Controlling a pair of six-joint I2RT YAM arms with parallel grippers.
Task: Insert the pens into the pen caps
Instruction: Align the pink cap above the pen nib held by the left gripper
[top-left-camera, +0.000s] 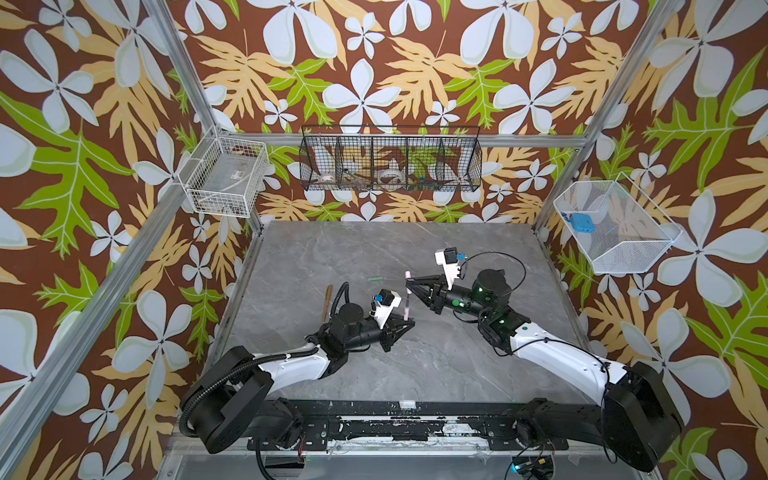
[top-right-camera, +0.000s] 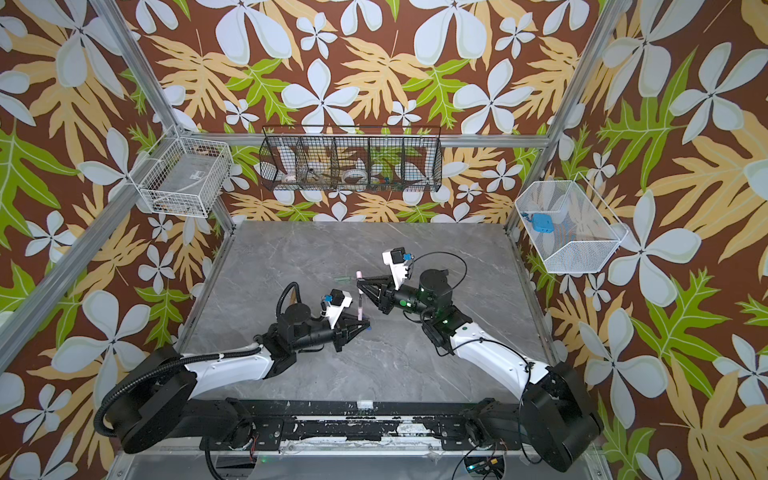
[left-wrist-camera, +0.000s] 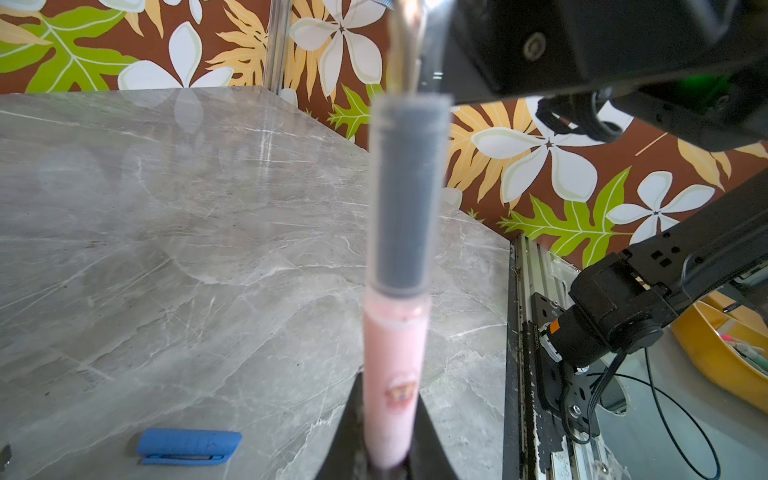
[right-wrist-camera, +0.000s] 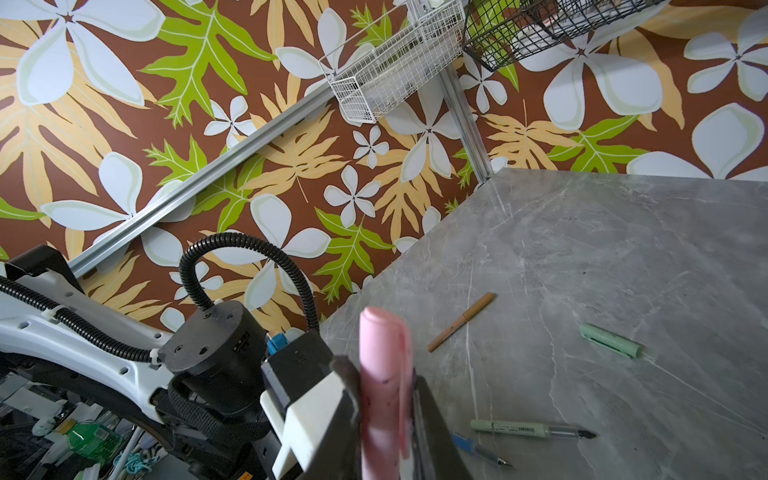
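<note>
Over the table (top-left-camera: 436, 365) centre: left gripper (top-left-camera: 406, 321) clamps pink pen (top-left-camera: 406, 306), right gripper (top-left-camera: 410, 283) clamps pink cap (top-left-camera: 408, 274). Alignment step. Next needs a coaxial push, tip into cap.

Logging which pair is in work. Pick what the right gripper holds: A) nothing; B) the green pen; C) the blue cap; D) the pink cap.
D: the right gripper is shut on the pink cap, while the blue cap and the green pen lie on the table.
</note>
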